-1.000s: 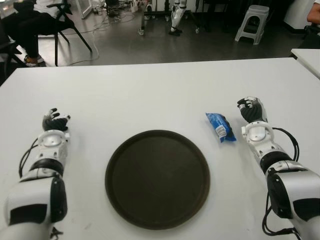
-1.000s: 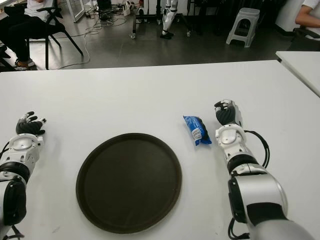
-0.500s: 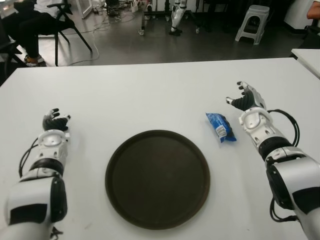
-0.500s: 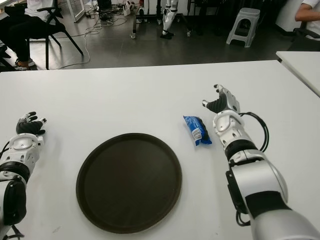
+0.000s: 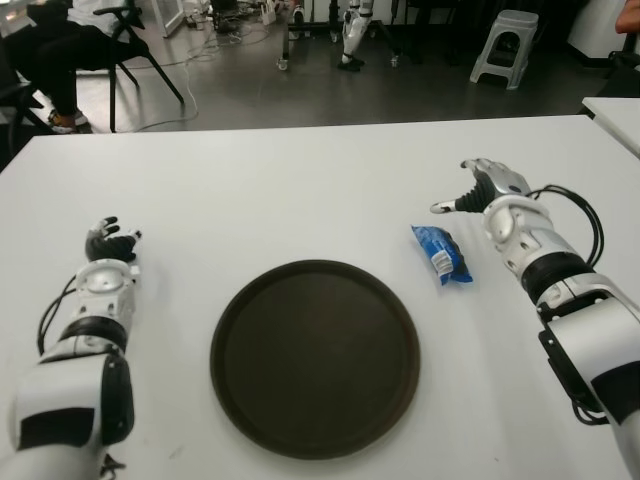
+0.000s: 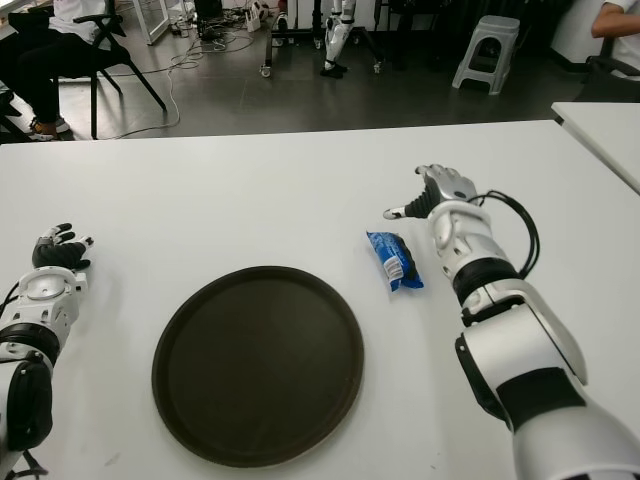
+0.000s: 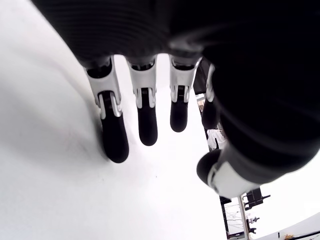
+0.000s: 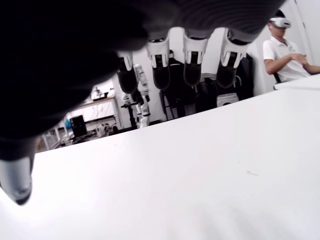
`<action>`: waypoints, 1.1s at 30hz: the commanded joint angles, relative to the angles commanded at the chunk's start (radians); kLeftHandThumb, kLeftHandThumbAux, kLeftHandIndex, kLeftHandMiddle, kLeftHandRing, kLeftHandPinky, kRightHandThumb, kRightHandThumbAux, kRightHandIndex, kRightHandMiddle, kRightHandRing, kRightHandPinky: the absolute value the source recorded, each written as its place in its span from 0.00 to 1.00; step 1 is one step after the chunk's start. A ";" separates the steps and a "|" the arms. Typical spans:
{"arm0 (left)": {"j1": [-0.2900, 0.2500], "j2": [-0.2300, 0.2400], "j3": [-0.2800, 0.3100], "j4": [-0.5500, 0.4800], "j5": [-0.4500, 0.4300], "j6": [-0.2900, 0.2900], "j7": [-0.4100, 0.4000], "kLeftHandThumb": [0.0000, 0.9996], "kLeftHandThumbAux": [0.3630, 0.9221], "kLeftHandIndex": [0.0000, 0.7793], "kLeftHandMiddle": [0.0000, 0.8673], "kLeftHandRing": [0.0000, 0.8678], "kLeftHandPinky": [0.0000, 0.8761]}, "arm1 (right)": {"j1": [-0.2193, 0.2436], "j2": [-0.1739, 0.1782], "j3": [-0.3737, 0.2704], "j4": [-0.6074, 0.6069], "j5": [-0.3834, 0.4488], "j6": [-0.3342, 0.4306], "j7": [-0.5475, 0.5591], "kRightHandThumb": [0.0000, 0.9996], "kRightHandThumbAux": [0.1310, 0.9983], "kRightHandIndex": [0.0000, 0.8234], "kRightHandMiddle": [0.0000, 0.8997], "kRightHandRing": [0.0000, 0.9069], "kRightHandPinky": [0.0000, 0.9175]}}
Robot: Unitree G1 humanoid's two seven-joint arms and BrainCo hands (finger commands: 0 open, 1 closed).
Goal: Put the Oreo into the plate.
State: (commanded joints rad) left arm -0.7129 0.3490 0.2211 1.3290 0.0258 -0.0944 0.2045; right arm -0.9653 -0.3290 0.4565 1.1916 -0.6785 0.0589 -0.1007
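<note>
A blue Oreo packet [image 5: 442,254] lies on the white table just right of a round dark brown plate [image 5: 314,356], which holds nothing. My right hand [image 5: 478,188] hovers behind and to the right of the packet, raised off the table, fingers spread and holding nothing; its thumb points left toward the packet. In the right wrist view the fingers [image 8: 194,64] hang relaxed over bare table. My left hand [image 5: 108,240] shows at the table's left side, left of the plate, its fingers [image 7: 114,130] extended with nothing in them.
The white table [image 5: 300,190] stretches far behind the plate. Beyond its far edge are a black chair with a seated person [image 5: 60,50], a grey stool [image 5: 505,45] and cables on the floor. Another white table's corner [image 5: 615,110] shows at the right.
My right hand has lifted off the table, moved away from me and to the left, and turned so its fingers spread above and behind the Oreo packet. Left hand, packet and plate have not moved.
</note>
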 joint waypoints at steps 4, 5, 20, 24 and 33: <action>-0.001 -0.001 -0.002 0.000 0.002 0.000 -0.002 0.17 0.71 0.21 0.18 0.20 0.23 | 0.005 -0.006 0.015 -0.043 -0.004 0.016 0.038 0.00 0.42 0.00 0.02 0.08 0.17; -0.001 -0.002 -0.003 0.000 0.002 -0.001 -0.001 0.16 0.71 0.20 0.18 0.20 0.22 | 0.006 -0.009 0.016 -0.051 -0.004 0.018 0.046 0.00 0.43 0.00 0.01 0.07 0.17; -0.010 -0.012 -0.012 0.000 0.007 0.012 0.018 0.18 0.70 0.23 0.19 0.21 0.24 | -0.004 -0.055 0.117 -0.265 -0.081 0.175 0.376 0.00 0.37 0.13 0.16 0.16 0.20; -0.012 -0.015 -0.014 0.000 0.008 0.013 0.017 0.19 0.71 0.23 0.18 0.20 0.24 | -0.007 -0.062 0.138 -0.299 -0.102 0.198 0.431 0.00 0.36 0.22 0.20 0.19 0.19; -0.013 -0.022 -0.007 -0.001 0.000 -0.005 0.010 0.18 0.72 0.24 0.19 0.20 0.21 | 0.025 -0.081 0.174 -0.505 -0.176 0.342 0.574 0.00 0.37 0.27 0.25 0.22 0.20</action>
State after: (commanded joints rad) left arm -0.7257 0.3273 0.2146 1.3276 0.0262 -0.0994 0.2147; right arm -0.9403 -0.4098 0.6302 0.6863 -0.8550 0.4008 0.4733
